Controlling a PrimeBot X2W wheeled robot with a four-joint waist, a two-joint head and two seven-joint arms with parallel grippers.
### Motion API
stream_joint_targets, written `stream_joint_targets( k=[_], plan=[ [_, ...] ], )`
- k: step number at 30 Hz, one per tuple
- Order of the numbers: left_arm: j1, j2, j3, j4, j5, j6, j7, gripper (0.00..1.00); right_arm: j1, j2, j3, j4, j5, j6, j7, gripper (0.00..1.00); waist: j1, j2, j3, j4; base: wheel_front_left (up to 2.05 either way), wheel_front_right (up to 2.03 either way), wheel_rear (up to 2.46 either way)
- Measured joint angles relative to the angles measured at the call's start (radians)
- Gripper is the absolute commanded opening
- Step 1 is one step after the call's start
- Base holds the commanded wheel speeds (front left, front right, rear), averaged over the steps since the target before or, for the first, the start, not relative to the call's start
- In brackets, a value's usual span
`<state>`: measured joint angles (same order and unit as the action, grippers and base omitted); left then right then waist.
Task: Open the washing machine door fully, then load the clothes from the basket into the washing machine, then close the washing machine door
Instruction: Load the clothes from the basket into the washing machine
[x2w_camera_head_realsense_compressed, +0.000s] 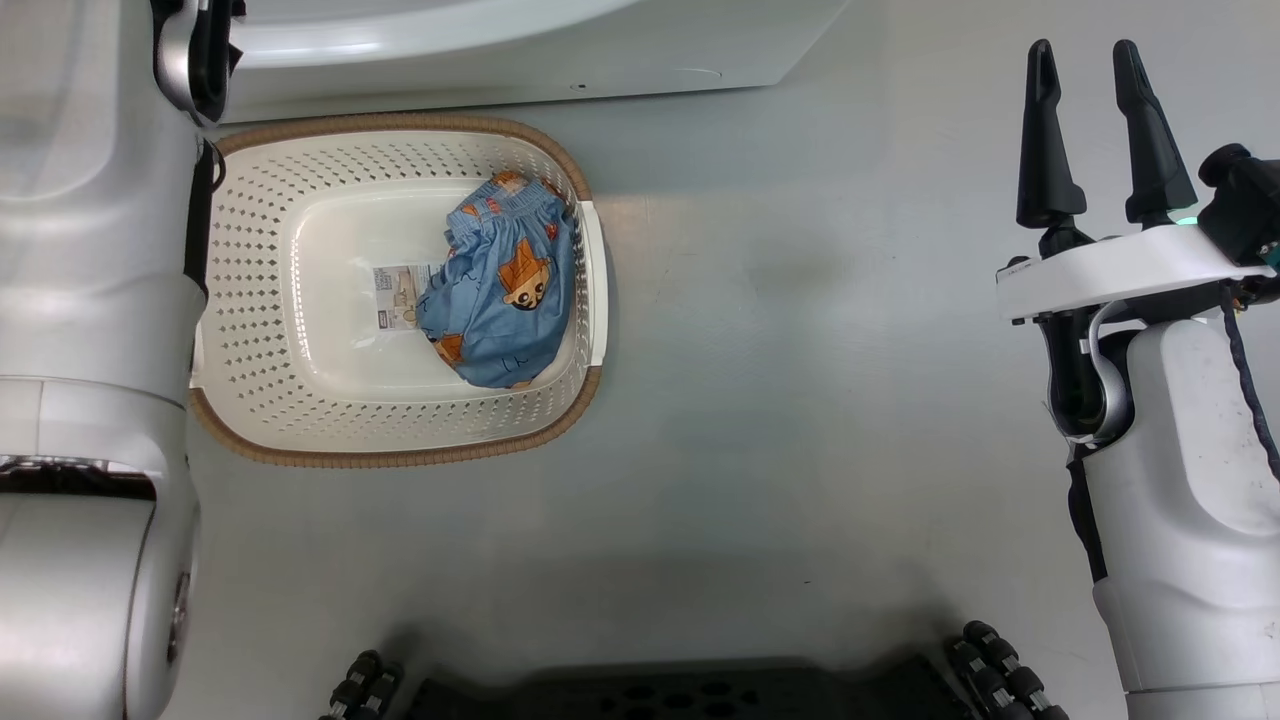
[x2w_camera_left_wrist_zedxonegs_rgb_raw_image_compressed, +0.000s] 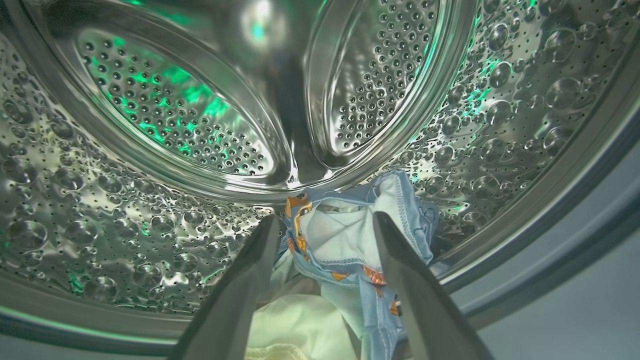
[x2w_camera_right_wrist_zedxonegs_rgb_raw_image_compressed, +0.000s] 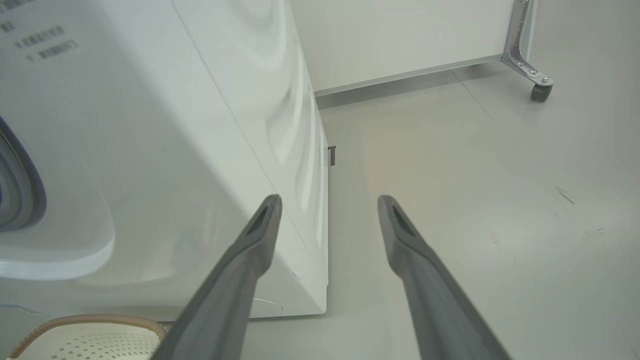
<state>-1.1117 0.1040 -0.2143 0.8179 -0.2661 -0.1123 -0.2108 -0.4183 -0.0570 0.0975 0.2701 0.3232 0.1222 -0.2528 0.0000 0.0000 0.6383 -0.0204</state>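
Loading looks part done: the left gripper (x2w_camera_left_wrist_zedxonegs_rgb_raw_image_compressed: 325, 218), jaws wide, is inside the drum (x2w_camera_left_wrist_zedxonegs_rgb_raw_image_compressed: 150, 215) around 1 loose blue garment (x2w_camera_left_wrist_zedxonegs_rgb_raw_image_compressed: 340, 235), the right gripper (x2w_camera_head_realsense_compressed: 1083, 50) hangs wide and empty at the right, and the next move calls for backing out to fetch the shorts (x2w_camera_head_realsense_compressed: 505, 300) in the basket (x2w_camera_head_realsense_compressed: 400, 455) at the left.

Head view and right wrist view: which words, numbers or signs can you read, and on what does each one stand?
Paper label on the basket floor: printed lines, too small to read.
Washing machine panel, right wrist view: grey printed lines, too blurred to read.
No text can be quoted.
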Motion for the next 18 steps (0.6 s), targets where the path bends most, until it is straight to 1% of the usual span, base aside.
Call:
stream_joint_targets(
  k=[2,11,18],
  plan=[
    [0.019,-0.001,0.006,-0.014,-0.003,0.008,-0.005,1.00,0.000,0.000,0.004,0.000,0.000,0.000,0.000,1.00,0.0000,0.0000,-0.005,0.004,0.00,0.00,0.00],
    [0.105,-0.018,0.008,-0.066,-0.008,0.009,-0.028,1.00,0.007,0.000,0.003,0.000,0.000,0.000,0.000,1.00,0.0000,0.0000,-0.018,0.014,0.00,0.00,0.00],
    [0.172,-0.016,0.023,-0.114,-0.014,0.026,-0.038,1.00,0.020,0.000,0.001,0.000,0.000,0.000,0.000,1.00,0.0000,0.0000,-0.025,0.021,0.00,0.00,0.00]
  ],
)
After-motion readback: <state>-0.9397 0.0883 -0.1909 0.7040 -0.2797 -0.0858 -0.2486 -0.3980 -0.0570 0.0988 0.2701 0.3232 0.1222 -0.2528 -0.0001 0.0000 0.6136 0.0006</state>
